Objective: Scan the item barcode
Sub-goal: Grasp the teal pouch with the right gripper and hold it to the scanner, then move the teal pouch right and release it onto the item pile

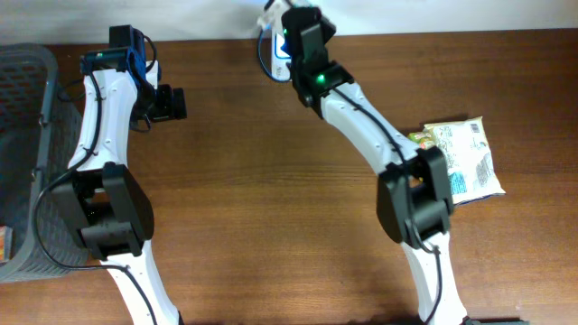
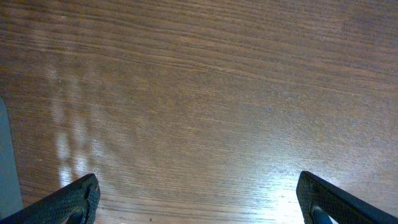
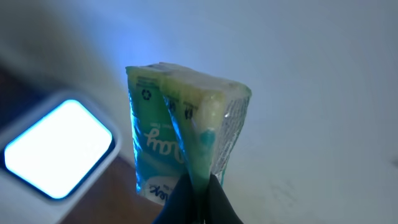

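Right gripper (image 1: 287, 29), seen from overhead, hangs at the far edge beside the glowing scanner (image 1: 282, 47). Left wrist: left gripper (image 2: 199, 202) spread wide above the bare table (image 2: 199, 93). Right wrist: fingers pinched on a crinkled green-and-white packet (image 3: 186, 137), upright, near the scanner.

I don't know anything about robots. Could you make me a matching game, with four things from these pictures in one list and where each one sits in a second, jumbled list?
Things:
1. small green-and-white plastic packet
2. glowing white-blue scanner window
3. flat white-and-green printed bag
4. grey mesh basket

Places:
A. at the left edge of the table
B. lying flat on the wood on the right side
C. pinched in the right gripper
D. at the far edge, right beside the held packet

Pairs: 1-C, 2-D, 3-B, 4-A
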Robot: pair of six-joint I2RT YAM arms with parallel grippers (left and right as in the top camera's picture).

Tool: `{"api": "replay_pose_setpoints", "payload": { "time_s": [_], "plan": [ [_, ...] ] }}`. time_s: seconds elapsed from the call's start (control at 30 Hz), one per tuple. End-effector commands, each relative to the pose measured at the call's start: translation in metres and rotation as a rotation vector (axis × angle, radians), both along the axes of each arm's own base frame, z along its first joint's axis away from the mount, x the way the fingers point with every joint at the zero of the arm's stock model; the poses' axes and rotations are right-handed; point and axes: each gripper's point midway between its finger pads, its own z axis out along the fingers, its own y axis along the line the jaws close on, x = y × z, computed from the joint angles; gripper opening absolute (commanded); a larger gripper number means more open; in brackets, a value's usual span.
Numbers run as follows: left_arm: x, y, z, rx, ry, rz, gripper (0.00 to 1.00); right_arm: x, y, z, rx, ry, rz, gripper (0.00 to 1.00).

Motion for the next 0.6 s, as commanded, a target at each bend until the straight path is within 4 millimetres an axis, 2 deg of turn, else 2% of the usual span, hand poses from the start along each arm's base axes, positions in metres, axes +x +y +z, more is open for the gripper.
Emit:
{"api": "replay_pose_setpoints", "payload": {
  "time_s": [0.0, 0.07, 0.13, 0.33, 0.57],
  "plan": [
    [0.002, 0.0, 0.005, 0.008, -0.012, -0.015, 0.99, 0.009, 0.001, -0.03, -0.155, 0.023, 0.034, 0.04],
    [0.002, 0.0, 0.005, 0.008, -0.012, -0.015, 0.99, 0.011, 0.01, -0.05, -0.152, 0.053, 0.083, 0.04],
    [0.002, 0.0, 0.005, 0.008, -0.012, -0.015, 0.99, 0.012, 0.009, -0.058, -0.158, 0.064, 0.081, 0.04],
    [0.002, 0.0, 0.005, 0.008, -0.012, -0.015, 0.99, 0.011, 0.019, -0.063, -0.144, 0.073, 0.131, 0.04],
    [0.002, 0.0, 0.005, 0.008, -0.012, -0.015, 0.99, 0.015, 0.026, -0.089, -0.139, 0.085, 0.16, 0.04]
  ]
}}
